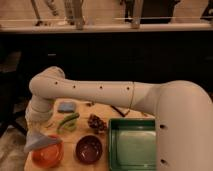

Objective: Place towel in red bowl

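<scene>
The red bowl (48,156) sits at the front left of the wooden table. The pale grey-blue towel (38,141) hangs in a cone shape over the bowl's left rim, its lower edge touching or just above the bowl. My gripper (39,129) points down at the end of the white arm, right above the towel's peak and shut on it. The wrist hides most of the fingers.
A dark purple bowl (89,149) stands just right of the red one. A green tray (132,145) fills the front right. Behind lie a blue pad (66,106), a green curved object (68,121), a dark brown clump (96,122) and a dark utensil (118,111).
</scene>
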`<state>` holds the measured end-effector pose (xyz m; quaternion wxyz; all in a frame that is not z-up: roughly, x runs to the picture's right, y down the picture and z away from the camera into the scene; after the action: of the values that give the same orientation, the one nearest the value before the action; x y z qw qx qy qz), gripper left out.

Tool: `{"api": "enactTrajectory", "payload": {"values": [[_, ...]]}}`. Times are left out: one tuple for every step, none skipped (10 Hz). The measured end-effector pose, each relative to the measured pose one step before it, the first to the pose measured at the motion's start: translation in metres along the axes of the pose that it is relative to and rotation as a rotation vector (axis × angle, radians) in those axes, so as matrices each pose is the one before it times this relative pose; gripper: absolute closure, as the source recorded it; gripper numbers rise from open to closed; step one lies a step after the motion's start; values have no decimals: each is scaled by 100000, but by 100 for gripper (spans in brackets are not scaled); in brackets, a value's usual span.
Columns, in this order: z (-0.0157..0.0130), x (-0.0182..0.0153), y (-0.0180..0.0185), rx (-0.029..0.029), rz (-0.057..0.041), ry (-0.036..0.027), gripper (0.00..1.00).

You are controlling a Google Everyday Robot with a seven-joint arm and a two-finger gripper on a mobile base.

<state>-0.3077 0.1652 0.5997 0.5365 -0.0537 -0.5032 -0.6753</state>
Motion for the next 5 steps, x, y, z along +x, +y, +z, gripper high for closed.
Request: {"api": "enactTrajectory", "payload": {"values": [[464,-186,-449,354,-91,-1041,100],[629,-234,-496,587,136,-1525,100],[713,-161,-312,872,706,-1370,100],[704,-143,-40,1065,933,-1332,100],[447,-128,134,1161,1104,-1045,100]]}}
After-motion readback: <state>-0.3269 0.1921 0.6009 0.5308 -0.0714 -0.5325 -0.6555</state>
